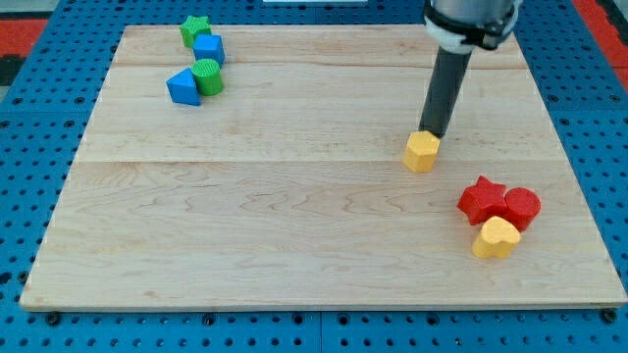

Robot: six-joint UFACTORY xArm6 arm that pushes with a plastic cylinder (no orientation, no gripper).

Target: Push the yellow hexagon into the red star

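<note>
The yellow hexagon (421, 152) lies on the wooden board, right of centre. My tip (436, 134) stands just behind it, at its upper right edge, touching or nearly touching it. The red star (481, 199) lies lower right of the hexagon, a short gap away. A red cylinder (522, 207) sits against the star's right side. A yellow heart (496, 238) sits just below the star and cylinder.
At the view's top left is a cluster: a green star (195, 28), a blue cube (209, 49), a green cylinder (207, 75) and a blue triangle (183, 87). The wooden board (245, 216) lies on a blue pegboard.
</note>
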